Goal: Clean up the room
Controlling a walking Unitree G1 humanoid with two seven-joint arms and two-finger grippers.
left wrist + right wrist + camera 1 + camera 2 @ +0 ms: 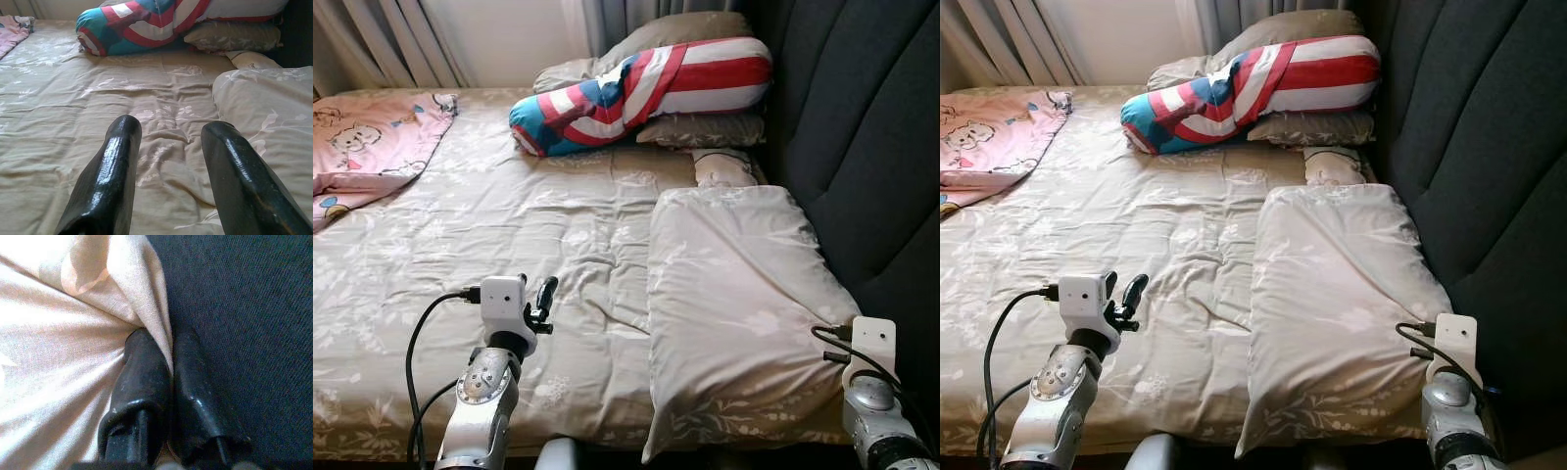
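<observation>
Two pillows are stacked at the far end of the bed (489, 225), a beige floral one (700, 129) at the bottom and another (675, 29) on top, with a long bolster (636, 88) in red, white and blue stripes wedged between them. A pink cartoon-print blanket (367, 147) lies crumpled on the far left part of the bed, and curtains (391, 39) hang behind it. Along my right runs a dark padded headboard (862, 147), tight against the bedding, so it crowds that side.

My left arm (484, 401) reaches up and forward over the near edge of the bed, wrist camera block upright, cable looping off to the left. The left gripper (168, 171) hovers above the wrinkled beige bedsheet (122, 103) with its fingers spread apart and nothing between them.

My right arm (881, 421) is low at the near right corner, by the headboard. The right gripper (164, 382) has its fingers pressed together on the edge of the large beige pillow (734, 294), a fold of its cloth pinched between them right against the dark upholstery.

That pillow lies flat on the right side of the bed, beside the headboard, its near end hanging slightly over the bed's edge. It sits just right of the left gripper.
</observation>
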